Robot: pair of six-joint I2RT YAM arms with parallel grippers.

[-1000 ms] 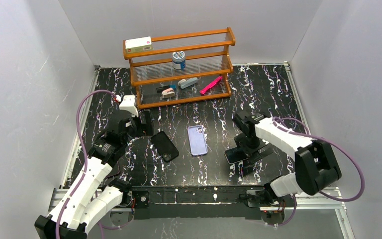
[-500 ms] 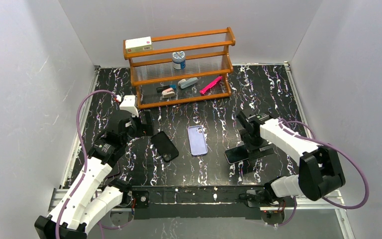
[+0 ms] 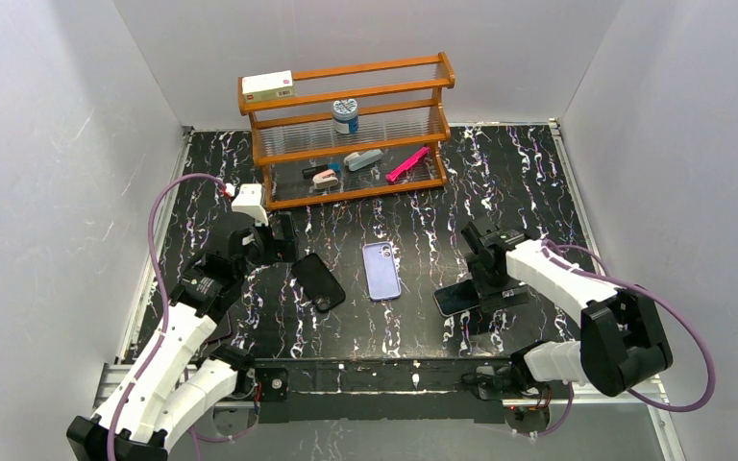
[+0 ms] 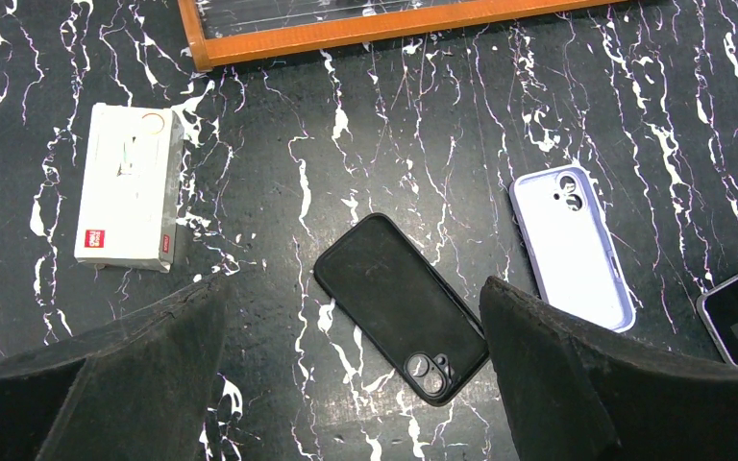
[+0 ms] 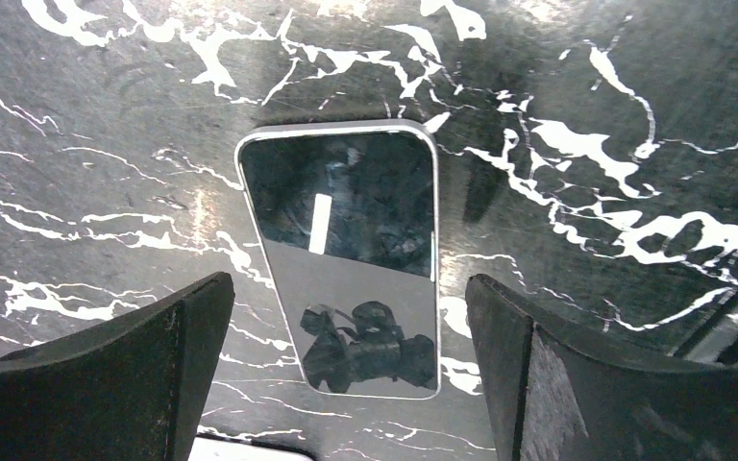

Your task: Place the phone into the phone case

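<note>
Top view: 1 phone [image 3: 455, 299] lies screen-up on the bench, forward and right of the wooden rack [image 3: 346, 125], under the right hand [image 3: 485, 286], likely lined up for a pick. 2 cases lie in front of the rack: the black phone case [image 3: 318, 281] and a lavender case [image 3: 381, 270].

Left wrist view: the left hand [image 4: 350, 284] hangs spread and empty over the black phone case, probably ready to steady it.

Right wrist view: the right hand, fingers apart, straddles the phone and grasps nothing.
</note>
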